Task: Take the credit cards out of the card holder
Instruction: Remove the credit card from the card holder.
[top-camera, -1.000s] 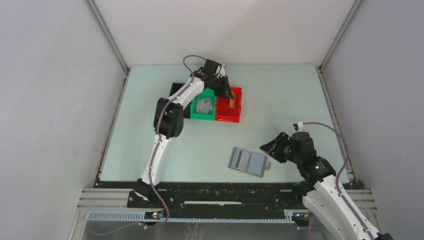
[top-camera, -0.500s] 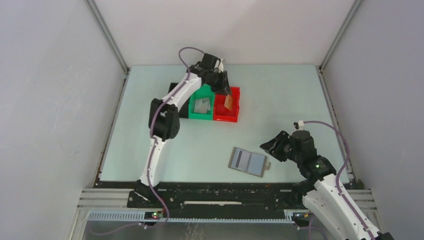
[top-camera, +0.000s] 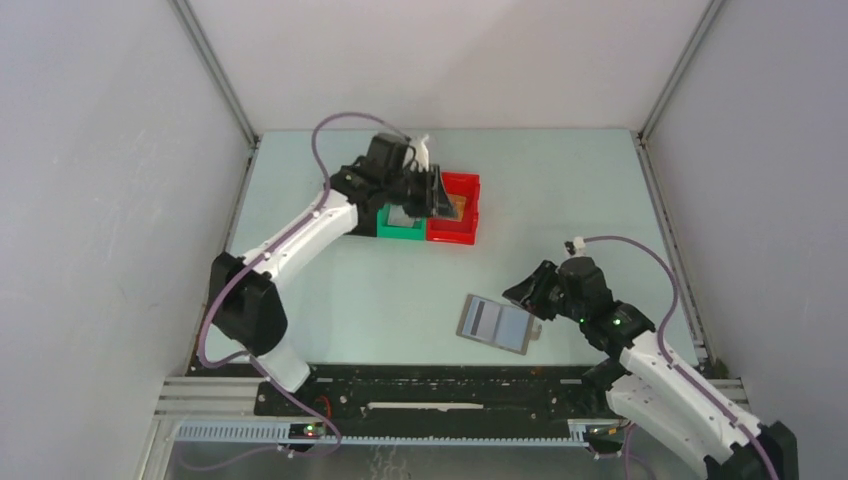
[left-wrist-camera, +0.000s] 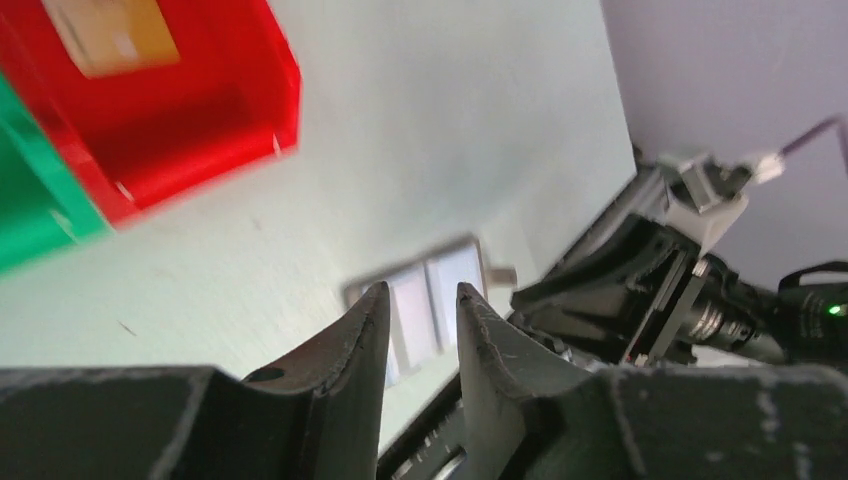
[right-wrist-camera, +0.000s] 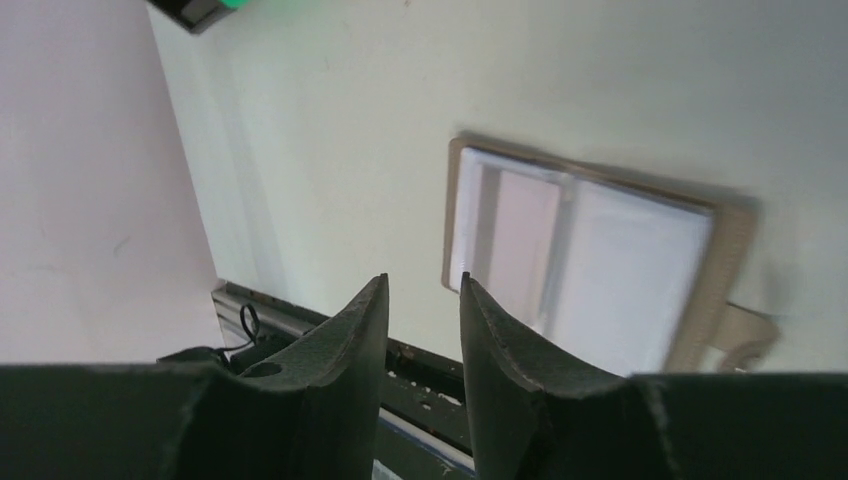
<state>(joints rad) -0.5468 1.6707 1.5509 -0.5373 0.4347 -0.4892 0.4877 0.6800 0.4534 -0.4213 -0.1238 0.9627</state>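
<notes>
From above, the left pincer (top-camera: 432, 192) hangs over the line where the green bin (top-camera: 400, 233) meets the red bin (top-camera: 456, 239), near the far middle of the pale green surface (top-camera: 570, 190). A tan-orange credit card (top-camera: 460, 207) lies inside the red bin, at 3 o'clock of that pincer and apart from it. The card holder (top-camera: 497, 323) lies open and flat on the surface, at 5 o'clock from the bins and well apart from them. The right pincer (top-camera: 518, 293) hovers just beside the holder's far right corner, at about 1 o'clock of it.

In the left wrist view, the left pincer (left-wrist-camera: 420, 300) is part open and holds nothing: its 2 fingers (left-wrist-camera: 360, 340) leave a small gap. The credit card (left-wrist-camera: 110, 35) rests on the floor of the red bin (left-wrist-camera: 210, 120) at 10 o'clock, with the green bin (left-wrist-camera: 35, 215) touching that bin's left side. The card holder (left-wrist-camera: 440, 272) shows blurred past the fingertips, and the right arm (left-wrist-camera: 650, 290) stands at 3 o'clock.

In the right wrist view, the right pincer (right-wrist-camera: 422, 295) is likewise part open and empty, above the surface (right-wrist-camera: 400, 100). The open card holder (right-wrist-camera: 600, 270) lies at 2 o'clock of the fingertips, its 2 pale pockets side by side and its tab (right-wrist-camera: 745, 330) sticking out at the lower right. I cannot tell whether a card sits in either pocket.
</notes>
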